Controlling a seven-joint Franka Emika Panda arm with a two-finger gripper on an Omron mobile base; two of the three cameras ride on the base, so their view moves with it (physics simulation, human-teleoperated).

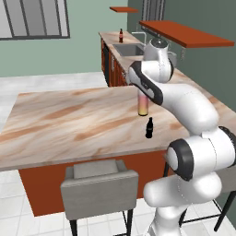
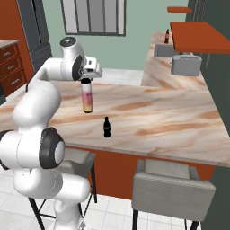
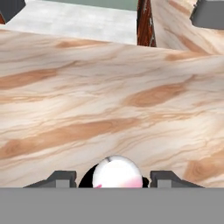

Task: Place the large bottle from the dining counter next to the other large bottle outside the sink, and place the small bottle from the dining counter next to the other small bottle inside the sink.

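We see the gripper (image 3: pixel 112 178) above the large bottle (image 2: pixel 87 99), jaws partly open either side of its cap; contact unclear. Bottle stands upright on the dining counter (image 2: pixel 170 121), small bottle (image 2: pixel 107 127) just nearer.

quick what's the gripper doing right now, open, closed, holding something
Gripper: down over the top of the pink and yellow bottle, a finger either side of its cap; whether it grips cannot be told.

Your two base views look forward and down from behind the arm, left and right, sharing the wide beige-and-brown marbled dining counter (image 1: pixel 69 120) (image 2: pixel 161 112). Your hand view looks down at that slab (image 3: pixel 109 96) from close above.
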